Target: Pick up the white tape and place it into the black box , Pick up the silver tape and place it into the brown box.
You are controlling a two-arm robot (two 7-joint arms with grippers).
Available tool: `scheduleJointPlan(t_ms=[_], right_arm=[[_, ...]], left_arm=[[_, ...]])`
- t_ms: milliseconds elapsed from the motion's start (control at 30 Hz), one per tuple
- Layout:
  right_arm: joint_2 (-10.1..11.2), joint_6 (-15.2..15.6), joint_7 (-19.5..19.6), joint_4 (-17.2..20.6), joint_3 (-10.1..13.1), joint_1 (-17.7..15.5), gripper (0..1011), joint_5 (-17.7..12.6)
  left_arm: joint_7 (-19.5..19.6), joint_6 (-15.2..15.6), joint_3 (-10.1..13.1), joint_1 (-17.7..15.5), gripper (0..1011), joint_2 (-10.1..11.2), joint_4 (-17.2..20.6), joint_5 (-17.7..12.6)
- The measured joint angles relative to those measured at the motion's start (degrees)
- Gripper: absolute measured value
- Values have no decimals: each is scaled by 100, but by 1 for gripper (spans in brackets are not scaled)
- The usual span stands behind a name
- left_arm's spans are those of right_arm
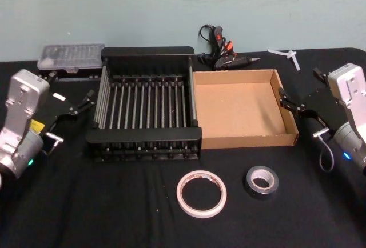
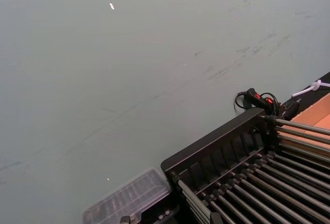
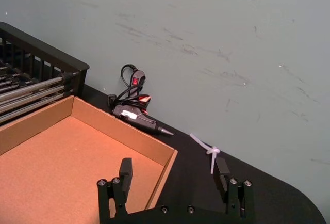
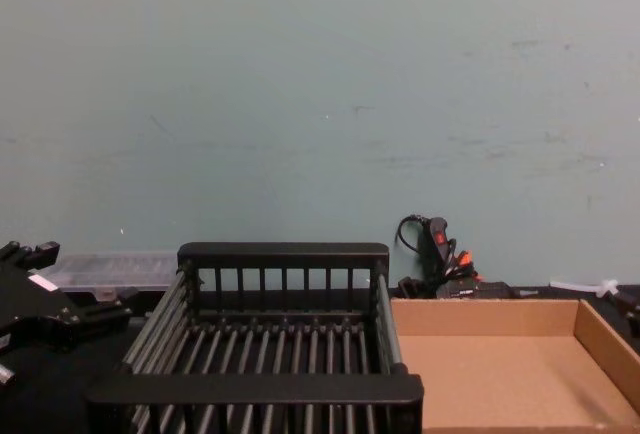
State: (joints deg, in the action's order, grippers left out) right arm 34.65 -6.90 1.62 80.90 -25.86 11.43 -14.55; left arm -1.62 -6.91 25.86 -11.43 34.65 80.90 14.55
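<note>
The white tape (image 1: 201, 194) lies flat on the black cloth near the front, with the smaller silver tape (image 1: 262, 180) to its right. Behind them stand the black box (image 1: 147, 54) (image 4: 285, 253) and, touching its right side, the brown box (image 1: 249, 141) (image 3: 62, 172); nothing is inside either. My left gripper (image 1: 74, 116) hovers open at the black box's left side. At the brown box's right wall my right gripper (image 1: 301, 114) (image 3: 174, 170) is open too, one finger over the box floor and one outside. Both grippers are far from the tapes.
A clear plastic parts case (image 1: 71, 56) (image 2: 129, 198) sits behind the black box on the left. A black glue gun (image 1: 220, 48) (image 3: 136, 113) with its cord and a white plastic tie (image 1: 289, 55) lie behind the brown box, close to the grey-green wall.
</note>
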Motion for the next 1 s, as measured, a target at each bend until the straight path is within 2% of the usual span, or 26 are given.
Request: scheduleJointPlan(t_ms=[1000], right_arm=[[0, 0, 0, 0, 0, 0, 1000, 0]], left_arm=[[0, 0, 0, 0, 1001, 0, 0, 0]])
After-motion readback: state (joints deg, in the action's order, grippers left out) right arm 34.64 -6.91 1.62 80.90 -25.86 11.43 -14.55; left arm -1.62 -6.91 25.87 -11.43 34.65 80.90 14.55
